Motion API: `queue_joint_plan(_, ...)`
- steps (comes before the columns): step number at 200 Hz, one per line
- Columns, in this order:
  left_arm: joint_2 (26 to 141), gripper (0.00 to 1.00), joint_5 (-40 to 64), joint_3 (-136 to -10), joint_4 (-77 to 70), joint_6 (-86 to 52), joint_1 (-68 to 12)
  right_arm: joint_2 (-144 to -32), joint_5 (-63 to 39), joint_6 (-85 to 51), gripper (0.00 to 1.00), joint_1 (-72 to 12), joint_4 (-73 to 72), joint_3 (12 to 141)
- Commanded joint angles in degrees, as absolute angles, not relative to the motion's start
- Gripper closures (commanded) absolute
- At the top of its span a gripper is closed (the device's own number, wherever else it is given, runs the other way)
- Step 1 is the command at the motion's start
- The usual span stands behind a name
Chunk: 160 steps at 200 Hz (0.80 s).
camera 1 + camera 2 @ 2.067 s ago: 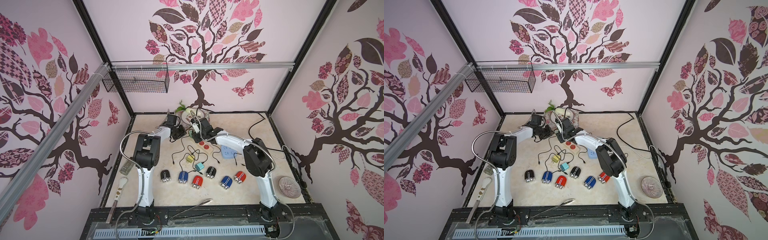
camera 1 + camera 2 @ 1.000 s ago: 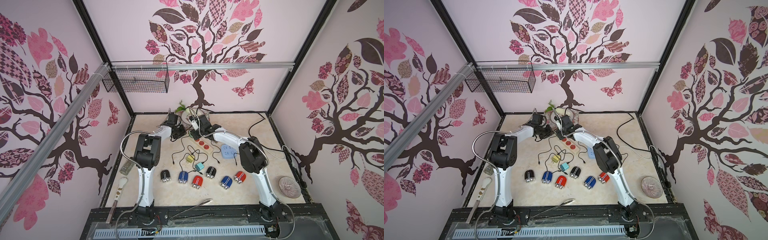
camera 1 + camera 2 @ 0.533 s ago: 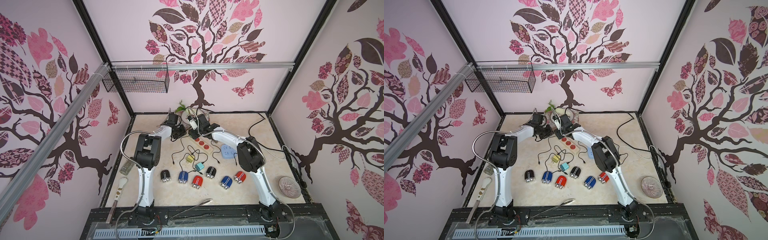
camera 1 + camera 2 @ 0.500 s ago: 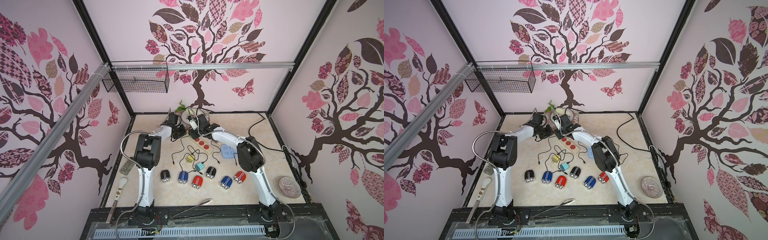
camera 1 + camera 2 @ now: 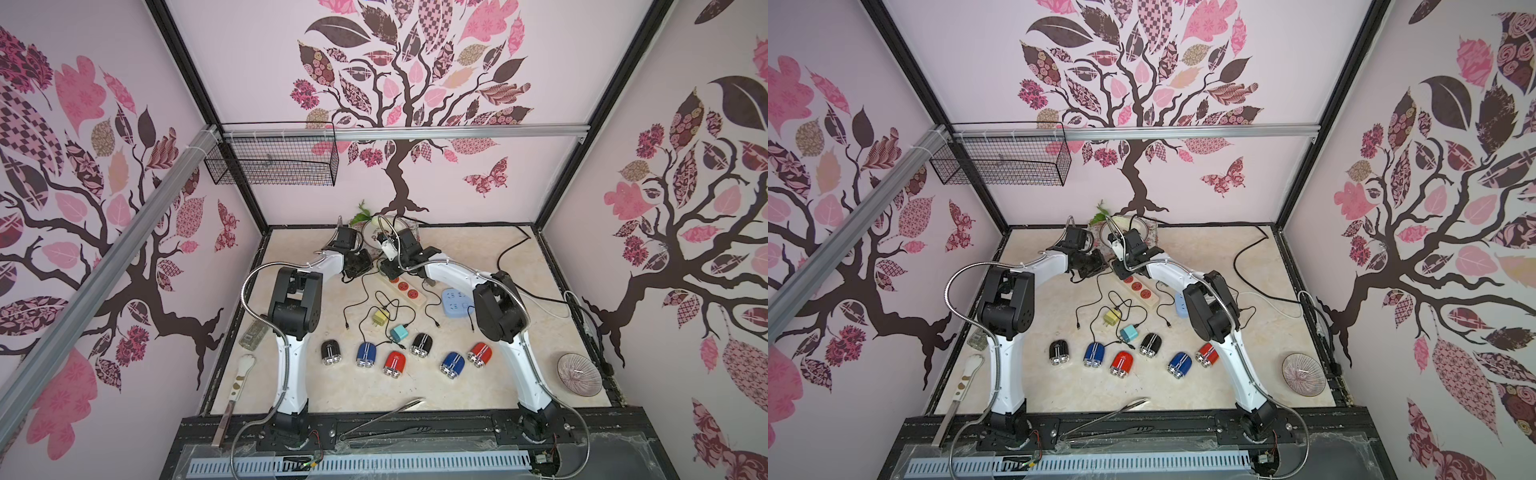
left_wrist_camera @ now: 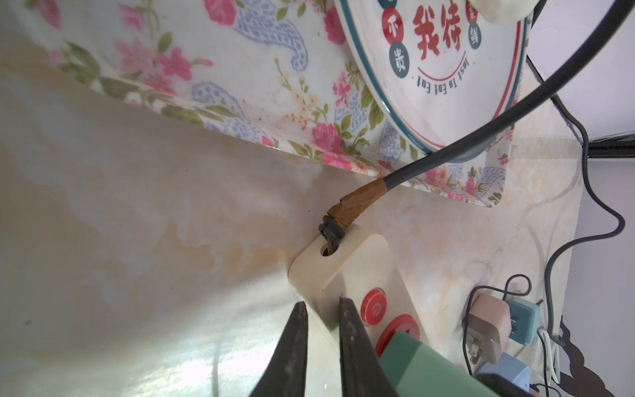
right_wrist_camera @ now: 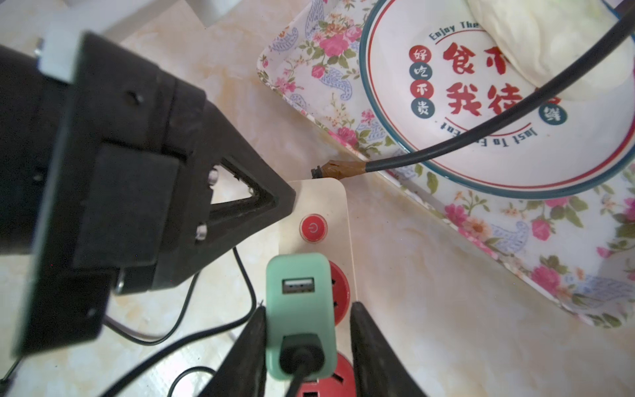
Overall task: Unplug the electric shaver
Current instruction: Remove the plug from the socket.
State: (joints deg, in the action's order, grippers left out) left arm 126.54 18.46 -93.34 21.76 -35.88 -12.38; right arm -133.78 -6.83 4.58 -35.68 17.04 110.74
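A cream power strip (image 5: pixel 405 286) with red sockets lies at the back of the table. A green adapter (image 7: pixel 300 309) with a black cable is plugged into its socket beside the red switch. My right gripper (image 7: pixel 309 307) straddles that adapter, open. One finger touches its side and the other stands a little off. My left gripper (image 6: pixel 321 304) is slightly open, and its tips are at the strip's cable end (image 7: pixel 330 202). Several electric shavers, black (image 5: pixel 331 351), blue (image 5: pixel 366 354) and red (image 5: pixel 395 363), lie in a row near the front. I cannot follow the cable to any one shaver.
A floral tray (image 7: pixel 309 68) carrying a printed plate (image 7: pixel 498 103) sits just behind the strip. A blue power strip (image 5: pixel 457 302), loose yellow (image 5: pixel 379 319) and teal (image 5: pixel 400 332) adapters and tangled cables lie mid-table. A bowl (image 5: pixel 579 374) sits front right and tongs (image 5: pixel 386 411) at the front edge.
My right arm has swung toward the strip's far end and its jaws have narrowed around the green adapter. The left arm has stayed on the strip.
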Motion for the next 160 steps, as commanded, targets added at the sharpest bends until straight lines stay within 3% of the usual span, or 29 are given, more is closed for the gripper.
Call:
queue_joint_plan(1, 128.64, 0.81, 17.23, -95.2, 24.1, -34.8, -12.75, -135.33, -8.53, 5.38, 0.59, -35.44, 17.49, 112.56)
queue_joint_plan(27, 128.84, 0.81, 17.23, -95.21, 24.14, -34.8, -12.81, -135.61, -8.53, 5.58, 0.6, -35.48, 17.6, 112.61)
queue_joint_plan(160, 129.51, 0.82, 16.7, -96.27, 25.4, -34.72, -12.88, -132.1, -7.21, 7.29, 0.79, -35.5, 14.98, 110.23)
